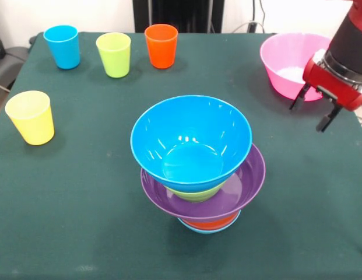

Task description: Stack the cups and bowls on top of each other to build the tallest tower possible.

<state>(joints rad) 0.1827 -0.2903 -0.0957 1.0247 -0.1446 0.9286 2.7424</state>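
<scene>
The tower stands near the table's middle: a deep blue bowl (191, 143) on top, a green bowl (195, 193) under it, then a wide purple bowl (246, 185), an orange bowl (211, 223) and a light-blue bowl (199, 229) lowest. A large pink bowl (292, 63) sits at the far right. Three cups line the far edge: blue (62, 46), lime green (113, 53), orange (161, 45). A yellow cup (30, 116) stands at the left. My gripper (312, 114) hangs open and empty in front of the pink bowl, right of the tower.
The dark green cloth-covered table (81, 221) ends close behind the row of cups and just right of the gripper. Dark equipment stands past the far edge.
</scene>
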